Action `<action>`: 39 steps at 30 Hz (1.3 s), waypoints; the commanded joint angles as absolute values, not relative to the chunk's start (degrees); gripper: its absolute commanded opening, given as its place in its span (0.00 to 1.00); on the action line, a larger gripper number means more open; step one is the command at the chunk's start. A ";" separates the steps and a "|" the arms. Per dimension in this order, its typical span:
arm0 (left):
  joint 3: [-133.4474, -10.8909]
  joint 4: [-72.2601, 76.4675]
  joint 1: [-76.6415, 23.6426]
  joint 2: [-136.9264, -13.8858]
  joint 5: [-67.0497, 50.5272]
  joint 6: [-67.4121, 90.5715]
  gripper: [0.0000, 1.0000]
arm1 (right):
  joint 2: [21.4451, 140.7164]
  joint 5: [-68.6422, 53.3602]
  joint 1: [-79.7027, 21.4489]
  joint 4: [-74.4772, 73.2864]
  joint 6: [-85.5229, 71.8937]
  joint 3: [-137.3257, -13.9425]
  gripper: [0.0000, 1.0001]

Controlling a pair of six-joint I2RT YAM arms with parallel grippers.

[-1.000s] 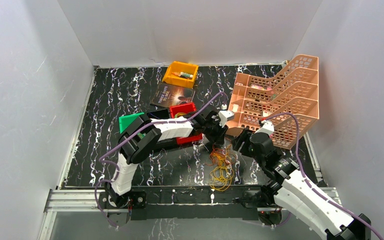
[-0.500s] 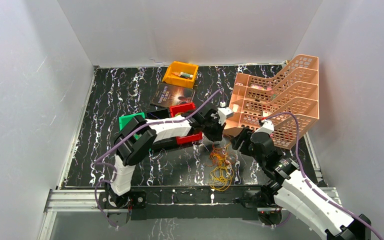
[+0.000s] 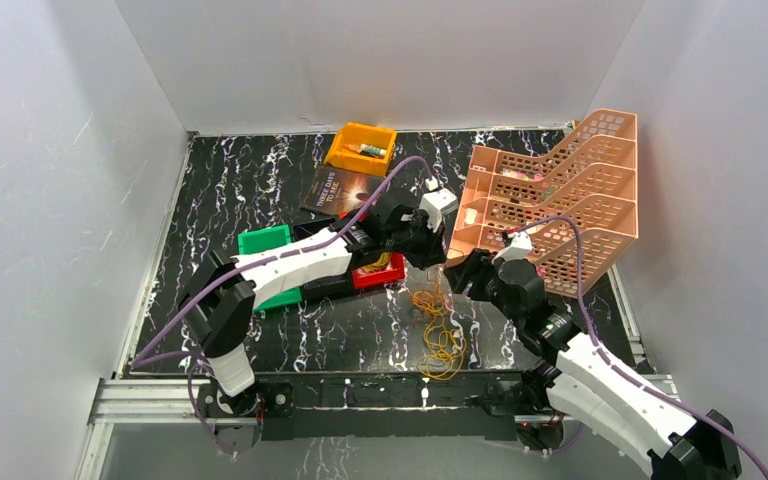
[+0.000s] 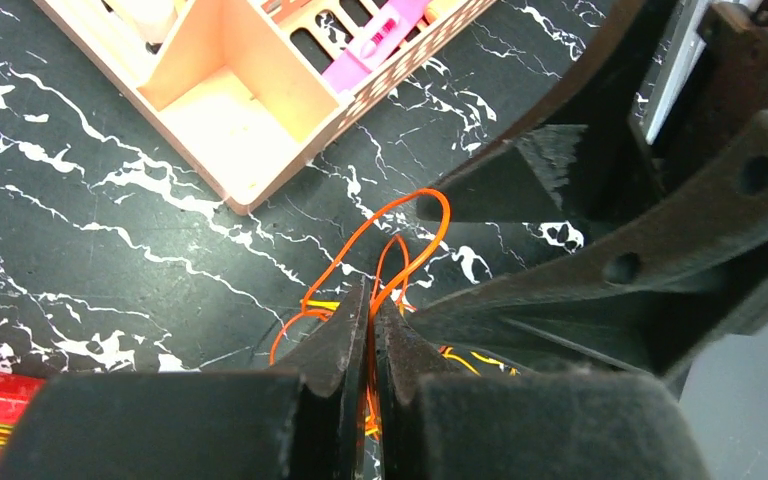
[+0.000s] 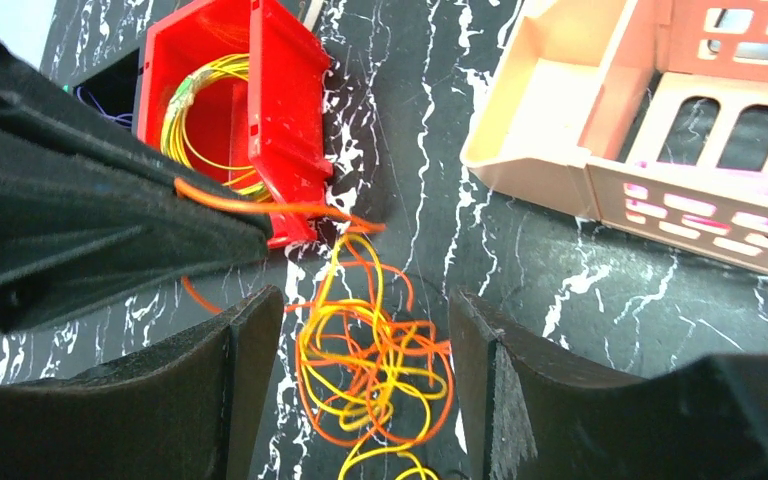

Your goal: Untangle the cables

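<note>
Left gripper [image 4: 370,300] is fully closed, pinching one orange wire loop [image 4: 446,222] right at the fingertips. The strand hangs slack from it down into the pile. Right gripper [image 5: 365,300] is wide open and holds nothing; its jaws hang above the pile, one on either side of it.

The cables [image 3: 440,330], a loose tangle of thin yellow and orange wire loops, lie on the black marbled table [image 3: 260,190] between the two arms. They sit just in front of the red plastic bin [image 5: 280,90], and the peach plastic stacked tray [image 3: 560,200] is off to the right. The bin already has a coil of yellow wire [image 5: 175,105] in it.

My read: the step is pulling that orange loop free.

- Bring the right gripper down to pin the yellow bulk. Otherwise I'd expect the whole clump to ride up with the orange.
- Pull slow, up and away towards the bin. Stop if yellow strands lift with it.
- The pinch is at the very tip on a thin wire, so it could slip. Avoid jerks.
- Keep the strand off the bin's corner, or it may snag.
</note>
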State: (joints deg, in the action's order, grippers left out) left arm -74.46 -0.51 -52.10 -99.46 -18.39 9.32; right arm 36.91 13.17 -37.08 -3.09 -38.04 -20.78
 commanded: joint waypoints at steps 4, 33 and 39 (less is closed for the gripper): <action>-72.57 -2.37 -52.78 -93.44 -18.32 11.47 0.00 | 43.04 11.49 -36.87 15.96 -40.75 -15.93 0.70; -91.81 -15.52 -53.00 -88.09 -14.44 10.33 0.00 | 64.24 0.68 -36.91 37.49 -43.42 -12.83 0.70; -99.36 -19.24 -53.07 -89.33 -10.43 8.15 0.00 | 63.04 -0.03 -36.86 36.46 -44.29 -10.64 0.70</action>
State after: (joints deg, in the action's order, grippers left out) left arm -94.41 -14.96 -52.73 -91.13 -13.67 10.33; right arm 64.12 0.99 -37.08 35.59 -43.59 -12.08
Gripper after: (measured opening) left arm 0.010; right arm 0.700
